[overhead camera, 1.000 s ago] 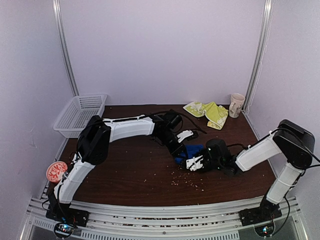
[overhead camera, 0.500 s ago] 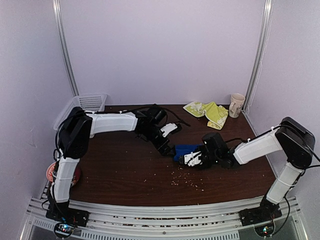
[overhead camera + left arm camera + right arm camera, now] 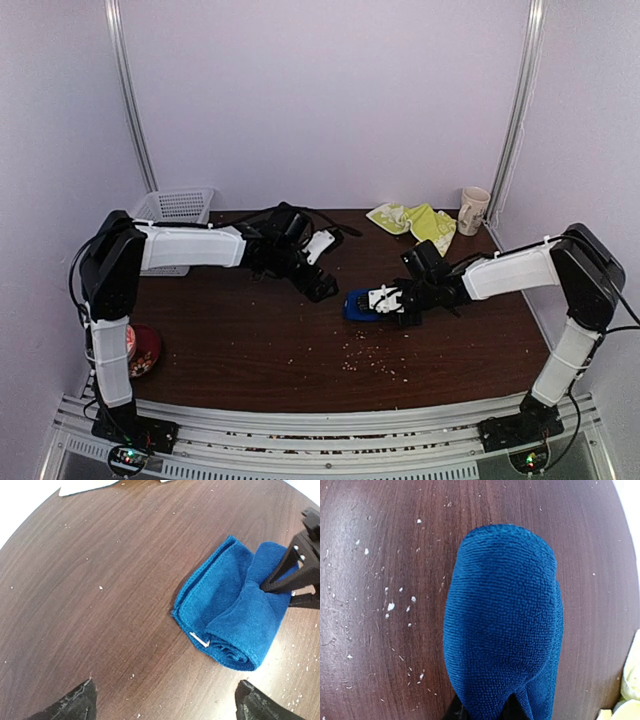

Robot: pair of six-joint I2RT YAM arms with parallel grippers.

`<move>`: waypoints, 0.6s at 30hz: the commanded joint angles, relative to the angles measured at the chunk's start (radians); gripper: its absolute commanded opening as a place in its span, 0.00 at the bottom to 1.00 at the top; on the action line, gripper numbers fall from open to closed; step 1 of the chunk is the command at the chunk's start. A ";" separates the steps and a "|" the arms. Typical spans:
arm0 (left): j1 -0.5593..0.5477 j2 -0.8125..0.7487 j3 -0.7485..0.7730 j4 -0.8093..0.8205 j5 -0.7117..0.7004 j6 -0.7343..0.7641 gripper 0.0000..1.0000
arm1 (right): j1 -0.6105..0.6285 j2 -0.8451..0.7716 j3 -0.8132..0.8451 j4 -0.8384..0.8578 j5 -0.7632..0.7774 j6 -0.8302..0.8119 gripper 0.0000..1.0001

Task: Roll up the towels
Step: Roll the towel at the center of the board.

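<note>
Right end effector point(image 3: 372, 301) is pinching the blue towel point(image 3: 225, 605), tips buried in cloth; left end effector point(image 3: 165, 702) is hovering wide-open nearby.

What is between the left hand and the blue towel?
Nothing visible: only brown table lies between the open left hand and the blue towel. The right hand pinches the towel from the other side.

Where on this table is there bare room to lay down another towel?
Widest bare wood: near left, between the open left gripper, the red dish and the front edge. A smaller patch lies near right, between the crumbs and the right arm. Crowded: the middle, where the right gripper pinches the blue towel.
</note>
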 commanded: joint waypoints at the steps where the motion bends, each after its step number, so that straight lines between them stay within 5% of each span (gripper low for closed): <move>1: 0.004 -0.053 -0.043 0.105 0.041 -0.010 0.98 | -0.037 0.074 0.099 -0.300 -0.172 0.014 0.09; 7: 0.004 -0.040 -0.041 0.123 0.038 -0.070 0.98 | -0.072 0.154 0.233 -0.577 -0.235 -0.110 0.10; 18: 0.004 -0.037 -0.122 0.236 0.050 -0.307 0.98 | -0.080 0.174 0.250 -0.777 -0.105 -0.586 0.13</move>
